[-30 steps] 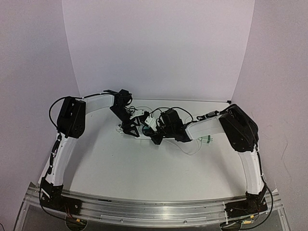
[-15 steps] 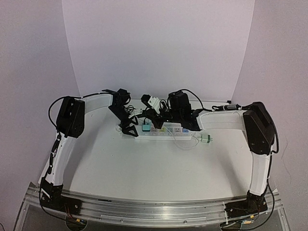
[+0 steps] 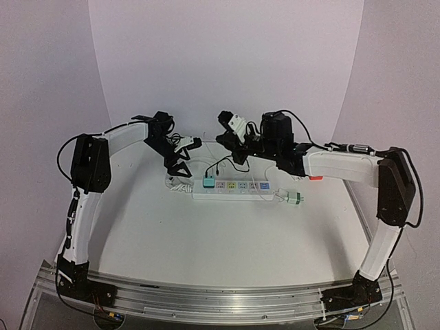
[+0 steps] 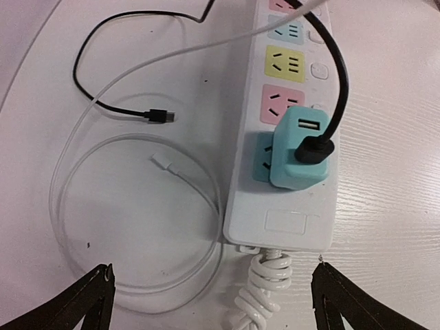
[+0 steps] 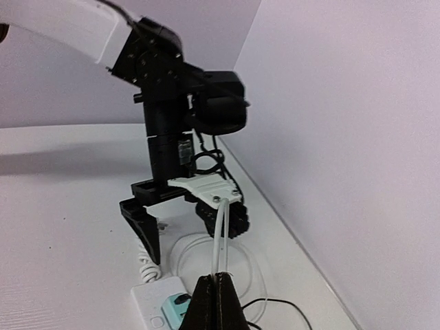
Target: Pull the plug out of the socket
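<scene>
Evidently the left gripper (image 3: 180, 165) hangs with its fingers spread wide, gripping nothing, directly above the cord end of the socket (image 3: 237, 187). From that spot, I judge, it could press down and pin the strip while something is pulled from it. The socket lies flat on the bench (image 3: 206, 234) under and just ahead of that gripper, outlets facing up. Its long axis runs away from the left gripper toward the space below the right one, with the coiled white cord (image 4: 265, 289) at the end nearest the left fingers. The teal plug (image 4: 299, 155) sits in the outlet closest to that cord end, just ahead of the open fingers, with a black lead (image 4: 338, 75) pushed into its top face. The right gripper (image 5: 216, 282) is lifted well above the strip, its fingers pressed together on a thin white cable (image 5: 220, 237) that runs forward from its tips; where that cable ends I cannot tell. Since the teal plug is in its outlet, the pull looks not yet done, and a straight upward tug, square to the strip's face, seems the way out.
</scene>
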### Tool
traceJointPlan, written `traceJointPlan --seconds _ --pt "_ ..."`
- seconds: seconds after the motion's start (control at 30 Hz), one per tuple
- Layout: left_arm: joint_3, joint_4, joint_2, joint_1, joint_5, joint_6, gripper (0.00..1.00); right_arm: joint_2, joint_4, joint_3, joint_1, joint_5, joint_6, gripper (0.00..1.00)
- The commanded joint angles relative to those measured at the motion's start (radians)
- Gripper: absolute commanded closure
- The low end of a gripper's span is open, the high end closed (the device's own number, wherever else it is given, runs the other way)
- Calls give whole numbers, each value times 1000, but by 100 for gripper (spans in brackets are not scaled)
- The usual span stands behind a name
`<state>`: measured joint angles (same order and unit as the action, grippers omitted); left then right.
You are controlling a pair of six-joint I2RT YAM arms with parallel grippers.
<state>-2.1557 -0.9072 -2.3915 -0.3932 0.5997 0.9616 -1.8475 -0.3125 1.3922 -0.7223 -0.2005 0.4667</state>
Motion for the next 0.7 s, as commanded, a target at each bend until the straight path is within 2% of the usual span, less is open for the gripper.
traceJointPlan --seconds 0.0,0.13,0.27,0.47,0.67 --pt "8 57 80 23 2 -36 0 93 -64 11 39 46 -28 100" --pt "20 70 83 25 2 -44 1 70 -93 62 79 185 -72 100" --pt "40 80 90 25 11 -56 0 33 -124 121 129 244 -108 100" --pt "47 83 97 25 6 -55 1 -18 -130 214 194 393 -88 100" --pt "36 83 105 25 15 -57 1 -48 -128 178 297 574 -70 100"
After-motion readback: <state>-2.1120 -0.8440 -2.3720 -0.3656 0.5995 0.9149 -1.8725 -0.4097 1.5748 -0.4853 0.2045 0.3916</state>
